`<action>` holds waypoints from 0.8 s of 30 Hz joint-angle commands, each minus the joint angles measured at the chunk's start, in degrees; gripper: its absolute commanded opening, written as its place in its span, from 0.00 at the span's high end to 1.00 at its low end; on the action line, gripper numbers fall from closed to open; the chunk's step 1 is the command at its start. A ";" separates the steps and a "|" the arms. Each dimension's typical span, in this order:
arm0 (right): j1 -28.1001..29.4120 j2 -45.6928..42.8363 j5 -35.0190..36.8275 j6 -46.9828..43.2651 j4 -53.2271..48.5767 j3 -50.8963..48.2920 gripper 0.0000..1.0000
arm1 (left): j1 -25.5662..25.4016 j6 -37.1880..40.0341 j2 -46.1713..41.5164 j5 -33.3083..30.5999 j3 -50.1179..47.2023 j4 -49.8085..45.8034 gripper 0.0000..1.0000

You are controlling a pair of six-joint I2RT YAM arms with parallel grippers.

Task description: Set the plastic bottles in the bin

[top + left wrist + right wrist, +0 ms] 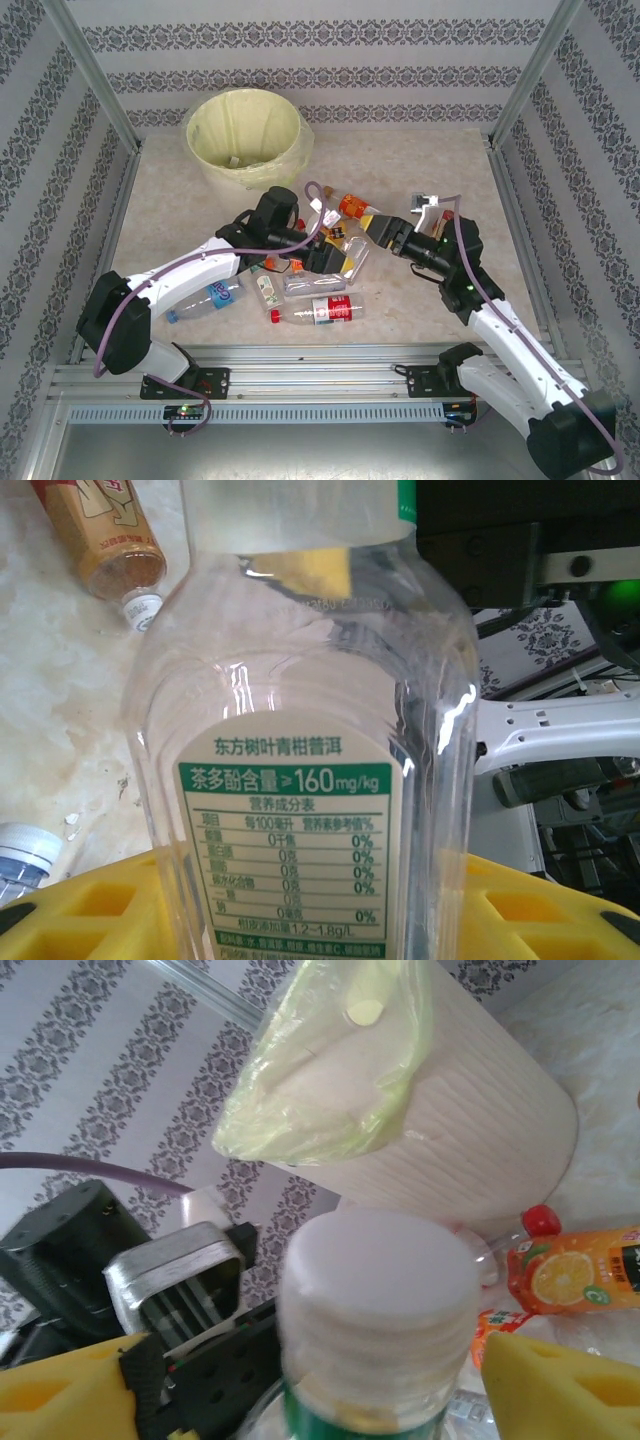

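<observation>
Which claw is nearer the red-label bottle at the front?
Left. The left claw sits just behind the red-label bottle; the right claw is farther back and right.

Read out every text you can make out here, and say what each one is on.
"东方树叶青柑普洱": green-label bottle, left wrist view.
"茶多酚含量≥160mg/kg": same label.
"营养成分表": same label, heading a table.
"0%": repeated down that table; the fine print below is too small to read.
Brown bottle: lettering cut off, unreadable.
Orange-juice bottle: print blurred.
Red-label bottle: too small to read.
</observation>
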 commanded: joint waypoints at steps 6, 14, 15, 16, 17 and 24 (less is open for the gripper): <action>0.01 -9.14 0.51 -4.56 -9.40 5.09 0.05 | 2.73 -1.42 -3.85 -1.00 1.59 3.05 0.48; 0.07 -14.77 -0.86 -11.89 -20.50 13.21 0.02 | 4.66 2.57 -5.54 -10.09 10.29 -7.18 0.47; 0.02 -15.16 -0.94 -12.59 -21.45 14.13 0.02 | 4.92 3.24 -5.40 -11.65 11.76 -8.71 0.48; -0.02 -15.44 -1.04 -13.14 -22.28 15.00 0.02 | 5.32 3.91 -5.28 -13.39 13.57 -10.39 0.48; 0.03 -15.75 -1.04 -13.88 -23.21 16.09 0.02 | 5.72 4.42 -5.15 -14.97 15.36 -11.98 0.48; 0.03 -17.64 -0.26 -17.68 -27.16 20.60 0.02 | 8.30 8.81 -2.99 -28.65 27.80 -22.16 0.50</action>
